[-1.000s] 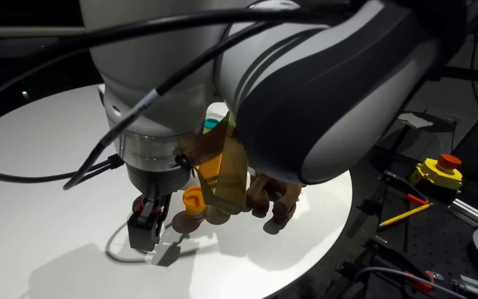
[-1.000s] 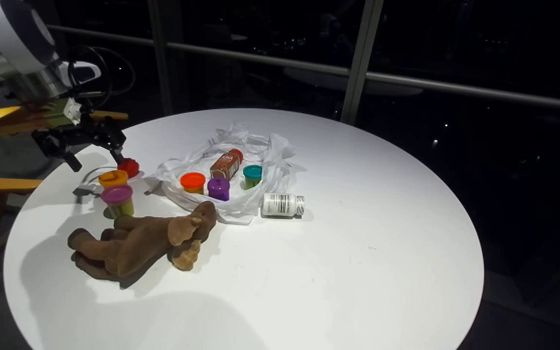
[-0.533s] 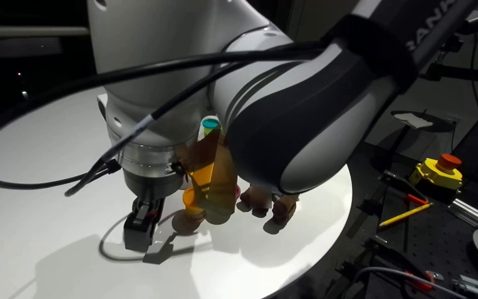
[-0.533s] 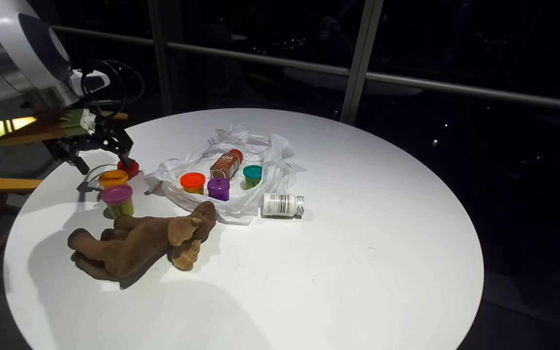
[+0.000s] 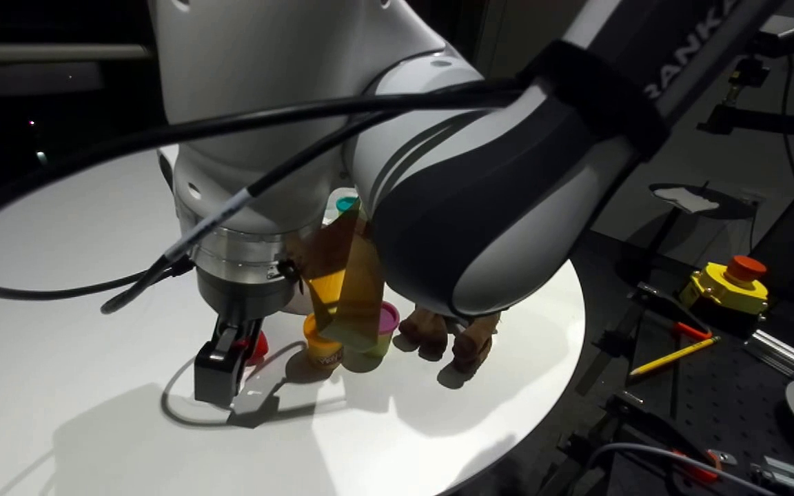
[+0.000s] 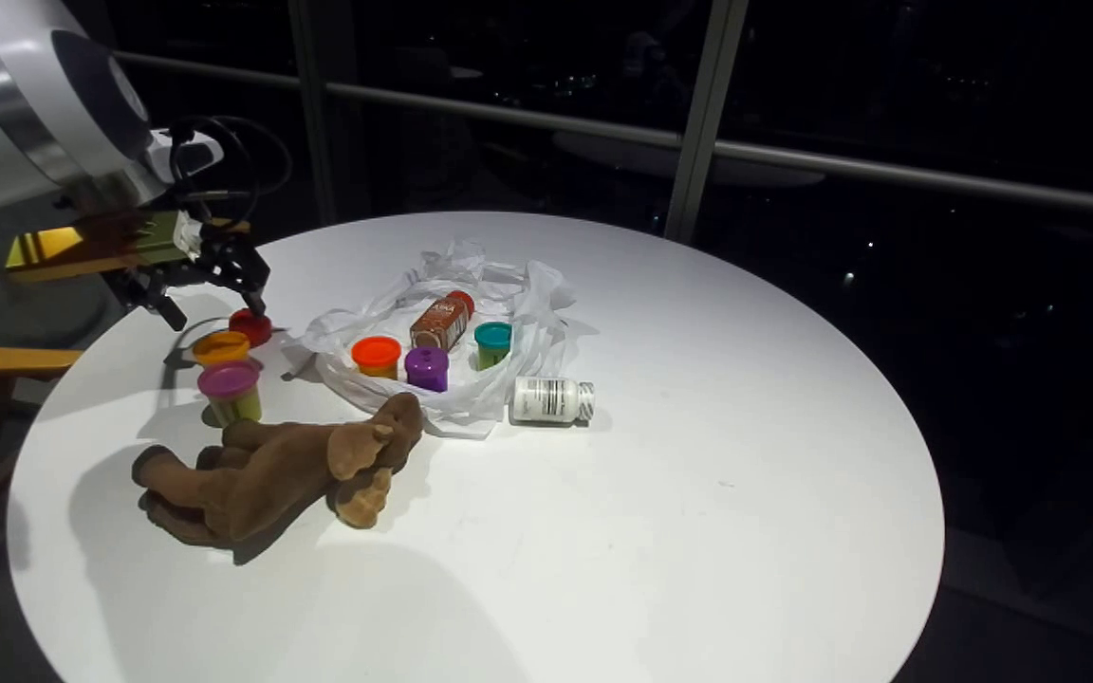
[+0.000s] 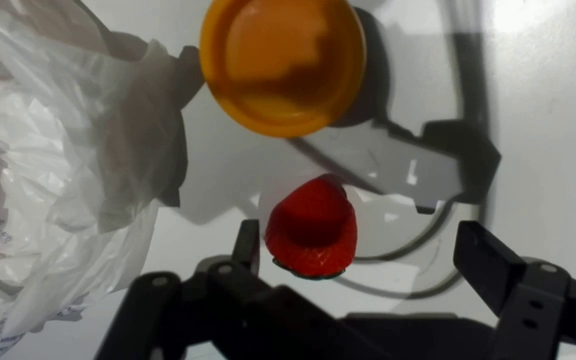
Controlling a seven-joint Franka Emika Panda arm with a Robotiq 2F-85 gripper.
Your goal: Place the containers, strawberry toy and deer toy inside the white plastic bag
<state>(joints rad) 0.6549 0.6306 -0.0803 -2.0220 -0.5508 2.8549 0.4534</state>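
My hand [image 7: 357, 245] is spread; the strawberry toy [image 7: 313, 227] lies on the table [image 6: 698, 493], nearer one finger [image 7: 246, 246]. I'd centre over it, lower straight and squeeze lightly, clear of the orange tub [image 7: 283, 65].

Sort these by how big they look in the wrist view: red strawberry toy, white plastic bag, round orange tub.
1. White plastic bag, cut off by the frame
2. Round orange tub, slightly cut off
3. Red strawberry toy

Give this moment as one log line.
gripper: open, nothing held | strawberry toy: on table, between jaws in wrist view | also outside white plastic bag: deer toy, white bottle, pink-lidded tub, yellow-orange tub
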